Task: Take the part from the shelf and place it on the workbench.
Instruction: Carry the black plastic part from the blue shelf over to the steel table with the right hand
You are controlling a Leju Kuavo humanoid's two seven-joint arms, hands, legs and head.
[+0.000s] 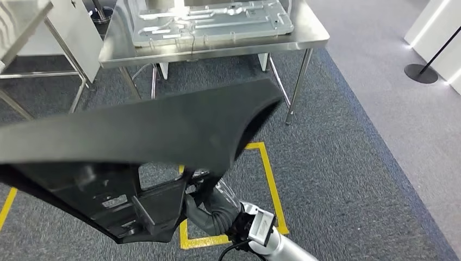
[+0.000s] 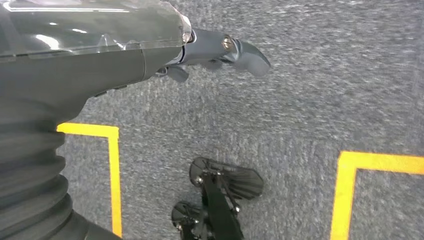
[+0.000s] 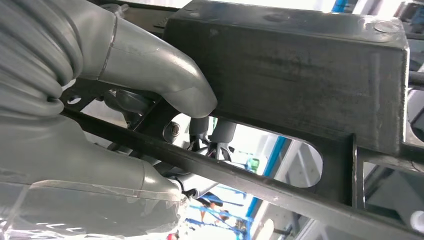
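Currently: right hand (image 1: 209,204) gripped the black part (image 1: 163,130); left hand (image 2: 220,50) hung loosely spread, holding nothing. Handling advised: keep level, approach workbench (image 1: 310,38) squarely.

– What's that big dark thing it's carrying?
– The part (image 1: 163,130): a long black moulded panel, matte on the broad face, ribs and cut-out windows on the underside. It's held in the air, lying roughly flat and slanted, its flared end toward the workbench (image 1: 310,32).
– Is it on the bench?
– No, well short of it. The workbench is steel-topped, on thin legs, beyond the part.
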